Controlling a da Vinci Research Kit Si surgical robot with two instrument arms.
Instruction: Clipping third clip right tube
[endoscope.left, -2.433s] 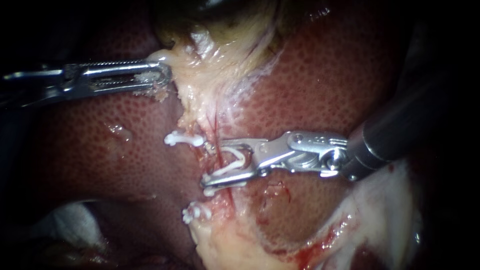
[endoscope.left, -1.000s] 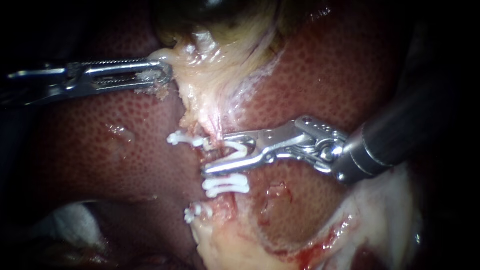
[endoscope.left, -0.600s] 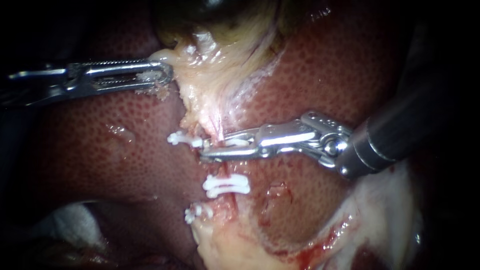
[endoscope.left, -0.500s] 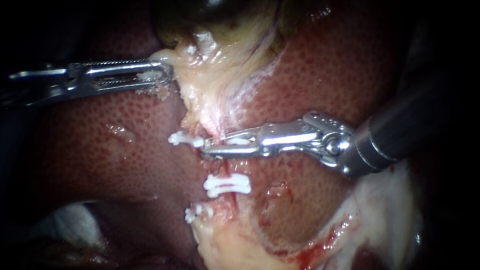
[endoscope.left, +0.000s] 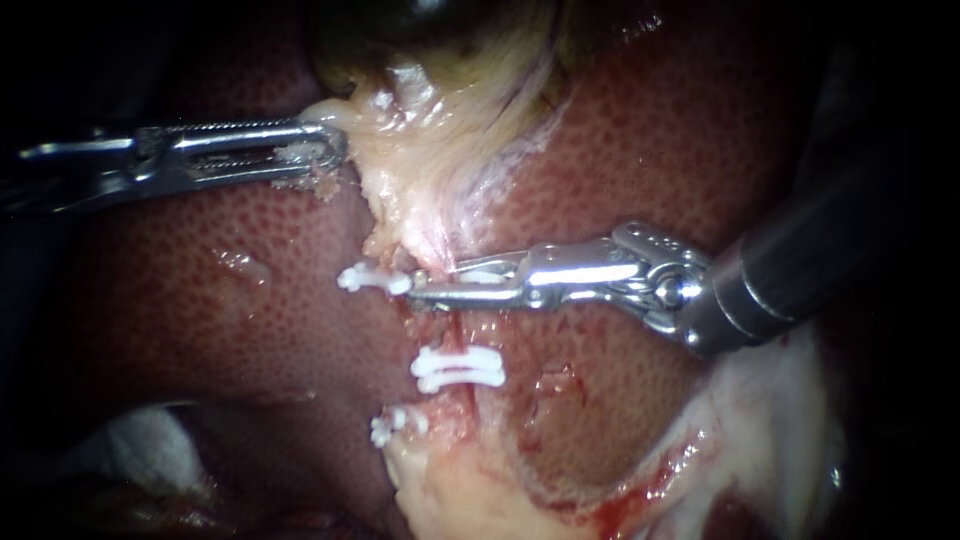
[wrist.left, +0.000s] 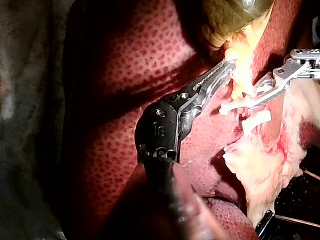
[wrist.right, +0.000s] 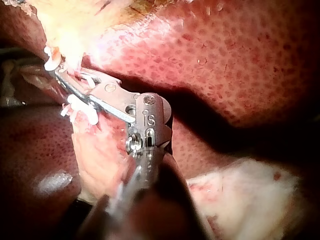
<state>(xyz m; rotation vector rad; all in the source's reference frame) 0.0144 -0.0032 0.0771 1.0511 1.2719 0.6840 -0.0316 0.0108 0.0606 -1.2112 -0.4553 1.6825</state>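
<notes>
In the endoscope view, the right instrument (endoscope.left: 420, 291) is seen clenched on a white clip (endoscope.left: 482, 268). Both thin jaws are pressed flat against the clip where it crosses the right tube (endoscope.left: 453, 335), a reddish strand running down from the pale tissue (endoscope.left: 420, 190) under the dark gallbladder (endoscope.left: 420, 15). Two lower clips are seated on the same tube just below, apart from the jaws. Another white clip (endoscope.left: 372, 280) lies just beside the jaw tips and another lower down, both left of the tube. The left instrument (endoscope.left: 325, 148) is shut on the edge of the pale tissue, above the speckled red liver (endoscope.left: 650, 130). In the left wrist view, the toothed faces of the left jaws are shown biting the pale tissue, with the right instrument ahead of them; the held clip is mostly hidden there. In the right wrist view, the right jaws are seen from behind as one narrow strip, white clip ends are seen beside them, and a white, blood-spotted pad (wrist.right: 250, 192) is shown beside the shaft.
</notes>
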